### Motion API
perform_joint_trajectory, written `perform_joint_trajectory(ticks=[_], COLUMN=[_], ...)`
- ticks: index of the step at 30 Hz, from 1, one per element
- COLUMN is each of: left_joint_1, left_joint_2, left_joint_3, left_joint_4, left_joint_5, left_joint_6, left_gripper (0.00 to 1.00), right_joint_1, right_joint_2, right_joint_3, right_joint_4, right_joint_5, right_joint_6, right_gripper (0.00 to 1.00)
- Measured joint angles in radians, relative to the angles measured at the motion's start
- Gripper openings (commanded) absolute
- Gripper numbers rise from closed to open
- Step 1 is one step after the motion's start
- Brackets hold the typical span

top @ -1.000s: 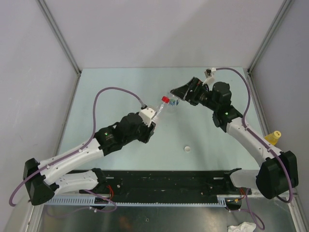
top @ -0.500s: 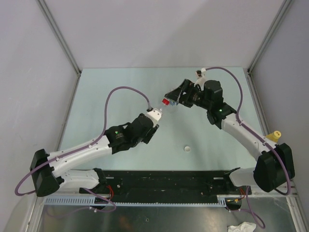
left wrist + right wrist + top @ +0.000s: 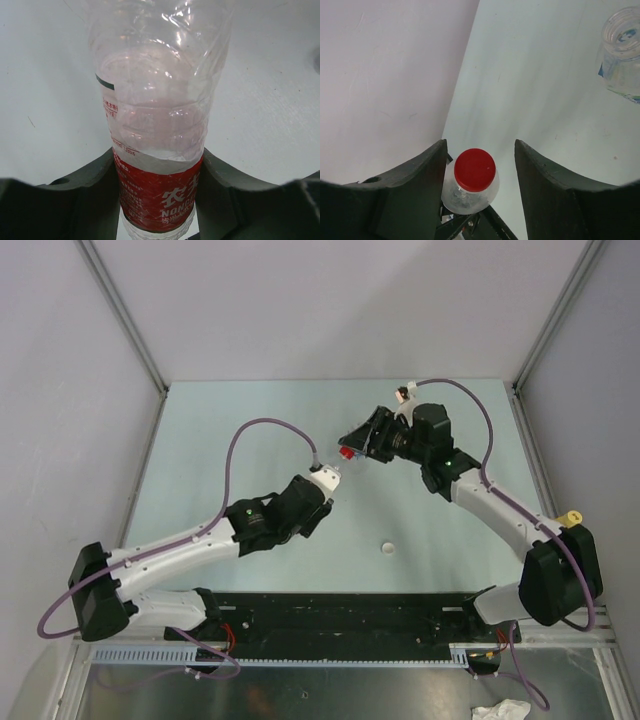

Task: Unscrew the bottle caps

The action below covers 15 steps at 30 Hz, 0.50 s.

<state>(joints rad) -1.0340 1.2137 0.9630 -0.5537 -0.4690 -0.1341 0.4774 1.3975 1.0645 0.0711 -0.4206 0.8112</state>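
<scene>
My left gripper [image 3: 157, 167] is shut on the clear bottle with the red label [image 3: 157, 150], gripping it at the label band and holding it tilted above the table. Its red cap [image 3: 474, 169] points at my right gripper [image 3: 479, 145]. That gripper's jaws stand on either side of the cap. The left finger is close against the bottle's shoulder, and a gap shows on the right. From above, the red cap [image 3: 345, 452] sits between the left gripper [image 3: 328, 478] and the right gripper [image 3: 352, 443].
A second clear bottle with a blue-green label [image 3: 621, 55] stands uncapped at the upper right of the right wrist view. A white cap [image 3: 387, 548] lies loose on the table. A bottle with a yellow cap [image 3: 568, 521] stands at the right edge by the right arm's base.
My right gripper has moved left over the red cap and its jaws have narrowed round it. The left arm has kept the bottle in about the same place.
</scene>
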Motion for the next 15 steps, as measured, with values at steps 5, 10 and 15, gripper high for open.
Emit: perform_joint_trajectory(ticks=[5,10,15], left_joint_1=[0.000,0.000,0.000], left_joint_2=[0.012,0.020,0.025], left_joint_3=[0.010,0.013,0.013], left_joint_4=[-0.006,-0.010,-0.010], left_joint_5=[0.000,-0.002,-0.010], left_joint_6=[0.001,0.001,0.001], left_gripper=[0.33,0.33,0.33], right_joint_1=[0.004,0.005,0.006], right_joint_2=[0.009,0.018,0.018], right_joint_3=[0.005,0.006,0.007], right_joint_4=[0.000,0.000,0.000], right_joint_5=[-0.016,-0.031,-0.035], right_joint_6=[0.006,0.009,0.015], right_gripper=[0.55,0.51,0.51])
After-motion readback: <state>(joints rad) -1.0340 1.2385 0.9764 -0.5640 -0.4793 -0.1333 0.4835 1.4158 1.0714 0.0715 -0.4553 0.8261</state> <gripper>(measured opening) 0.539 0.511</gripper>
